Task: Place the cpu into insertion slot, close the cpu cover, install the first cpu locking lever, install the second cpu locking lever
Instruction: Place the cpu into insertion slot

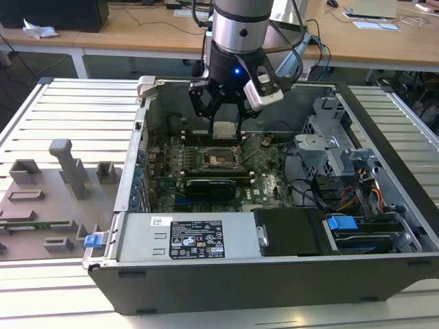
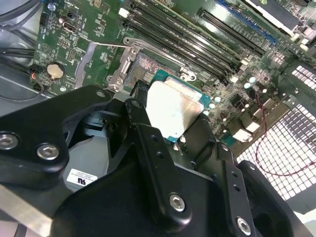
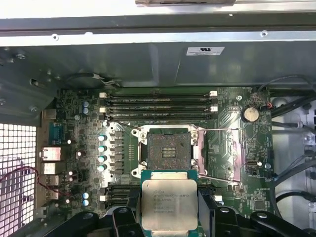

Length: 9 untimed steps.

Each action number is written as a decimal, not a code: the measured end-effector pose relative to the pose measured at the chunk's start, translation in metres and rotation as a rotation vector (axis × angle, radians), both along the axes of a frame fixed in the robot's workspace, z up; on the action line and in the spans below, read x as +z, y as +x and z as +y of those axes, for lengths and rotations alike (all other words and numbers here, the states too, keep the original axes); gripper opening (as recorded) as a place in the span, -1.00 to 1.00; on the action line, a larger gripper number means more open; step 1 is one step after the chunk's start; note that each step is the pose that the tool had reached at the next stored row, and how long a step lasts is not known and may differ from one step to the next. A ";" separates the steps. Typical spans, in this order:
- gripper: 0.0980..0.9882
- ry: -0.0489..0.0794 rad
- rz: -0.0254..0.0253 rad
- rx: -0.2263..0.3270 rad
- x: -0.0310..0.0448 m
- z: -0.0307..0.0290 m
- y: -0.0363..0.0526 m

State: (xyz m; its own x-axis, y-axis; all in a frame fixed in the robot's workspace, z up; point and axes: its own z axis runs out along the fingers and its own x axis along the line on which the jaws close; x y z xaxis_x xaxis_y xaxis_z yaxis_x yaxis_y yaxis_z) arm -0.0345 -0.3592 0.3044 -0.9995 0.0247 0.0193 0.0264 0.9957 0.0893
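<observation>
My gripper [image 1: 225, 131] hangs inside the open computer case, shut on the cpu [image 1: 225, 128], a pale silvery square held flat between two black fingers [image 2: 140, 94]. In both wrist views the cpu [image 3: 169, 203] [image 2: 173, 108] sits above the green motherboard, just off to one side of the insertion slot [image 3: 169, 150] [image 2: 146, 70]. The slot lies open with its dark pin field bare [image 1: 221, 159]. The cpu cover [image 3: 200, 149] stands raised along one side of the slot. Two thin wire levers [image 3: 219, 130] stick out, unlatched, beside it.
Black memory sticks [image 3: 158, 106] run along one side of the slot. A power supply [image 1: 185, 236] and a drive cage with cables [image 1: 343, 185] fill the near and exterior-view-right parts of the case [image 1: 274, 281]. Grey fixtures [image 1: 68, 168] stand on the slatted table at the exterior view's left.
</observation>
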 end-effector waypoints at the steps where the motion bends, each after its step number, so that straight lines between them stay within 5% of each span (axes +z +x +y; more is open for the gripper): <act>1: 0.00 0.000 0.0000 0.000 -0.0009 0.0000 0.0000; 9: 0.00 0.000 0.0000 0.000 -0.0075 0.0000 0.0000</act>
State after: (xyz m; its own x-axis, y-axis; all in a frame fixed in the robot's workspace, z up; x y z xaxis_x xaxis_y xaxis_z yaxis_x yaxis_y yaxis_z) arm -0.0344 -0.3592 0.2969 -0.9995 0.0247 0.0193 0.0264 0.9957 0.0893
